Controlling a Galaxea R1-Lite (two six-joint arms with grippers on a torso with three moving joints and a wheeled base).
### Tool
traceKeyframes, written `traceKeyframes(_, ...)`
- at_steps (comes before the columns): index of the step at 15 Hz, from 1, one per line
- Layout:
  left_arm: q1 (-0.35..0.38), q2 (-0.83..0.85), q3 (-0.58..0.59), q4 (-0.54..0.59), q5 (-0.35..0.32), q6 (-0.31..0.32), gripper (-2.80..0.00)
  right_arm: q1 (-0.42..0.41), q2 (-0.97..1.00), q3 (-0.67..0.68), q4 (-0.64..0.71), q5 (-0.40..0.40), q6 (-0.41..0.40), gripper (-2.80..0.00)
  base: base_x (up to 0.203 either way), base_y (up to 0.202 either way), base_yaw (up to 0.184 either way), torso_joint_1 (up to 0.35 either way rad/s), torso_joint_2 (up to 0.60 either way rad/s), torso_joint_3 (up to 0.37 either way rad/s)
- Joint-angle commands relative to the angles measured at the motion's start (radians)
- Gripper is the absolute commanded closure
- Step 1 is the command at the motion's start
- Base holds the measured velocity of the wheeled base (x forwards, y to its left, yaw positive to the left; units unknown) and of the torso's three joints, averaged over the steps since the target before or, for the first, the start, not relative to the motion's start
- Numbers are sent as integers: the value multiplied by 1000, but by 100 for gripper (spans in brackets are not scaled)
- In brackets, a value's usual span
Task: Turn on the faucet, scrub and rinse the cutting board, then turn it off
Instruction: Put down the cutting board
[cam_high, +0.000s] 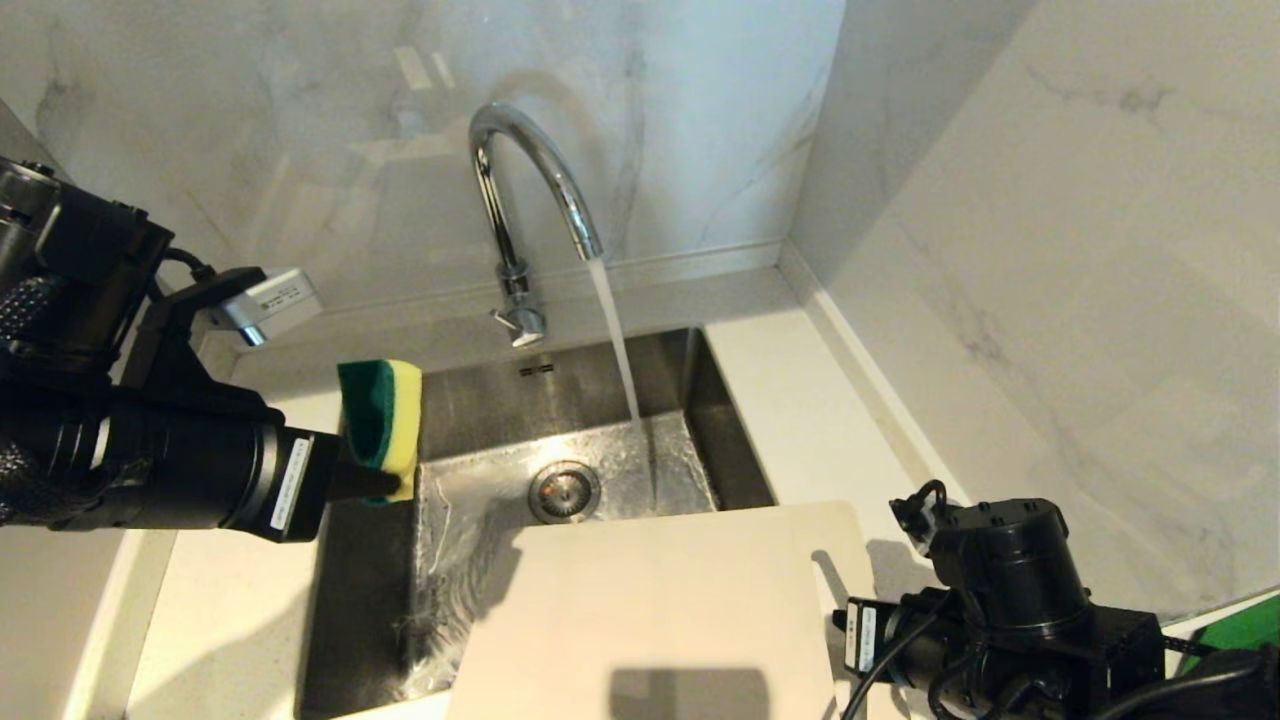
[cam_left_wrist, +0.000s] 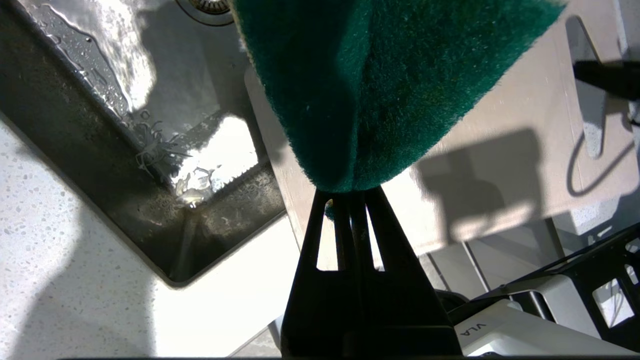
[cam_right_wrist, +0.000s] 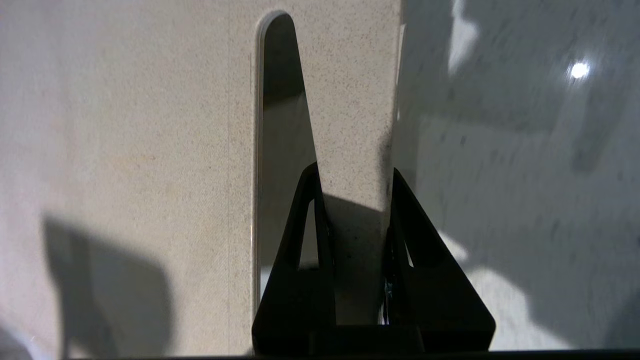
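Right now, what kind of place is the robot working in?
Most likely a kitchen: a steel sink set in a pale counter, a chrome faucet running, and a cutting board over the basin.

Chrome faucet (cam_high: 530, 190) runs into the sink; cream cutting board (cam_high: 660, 610) lies across its near edge

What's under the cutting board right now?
The cutting board lies over the near part of the sink. Beyond its far edge the wet basin floor and drain show, with water running. Whatever lies directly beneath the board is covered.
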Motion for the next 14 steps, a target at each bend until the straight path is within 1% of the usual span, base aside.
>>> traceKeyframes(1, 2, -4, 2, 3, 1, -2, 0, -68, 83, 29, -126, 12, 1, 0, 0, 0, 0, 0, 0, 0)
traceKeyframes(3, 1, -4, 5, 3, 1, -2, 0, -115, 80, 34, -135, 38, 1, 0, 0, 0, 0, 0, 0, 0)
traceKeyframes(4, 0, -4, 9, 3, 0, -2, 0, -132, 70, 40, -137, 51, 0, -280, 0, 0, 0, 0, 0, 0)
traceKeyframes(6, 0, -5, 15, 3, 0, -2, 0, -137, 26, 44, -136, 77, -4, -280, 0, 0, 0, 0, 0, 0)
traceKeyframes(7, 0, -6, 16, 3, 1, -2, 0, -138, 1, 47, -132, 112, -8, -280, 0, 0, 0, 0, 0, 0)
traceKeyframes(12, 0, -16, 28, 3, 0, -2, 0, -138, -30, 53, -131, 119, -15, -280, 0, 0, 0, 0, 0, 0)
traceKeyframes(14, 0, -15, 24, 3, 1, -2, 0, -135, -53, 24, -126, 122, -14, -280, 0, 0, 0, 0, 0, 0)
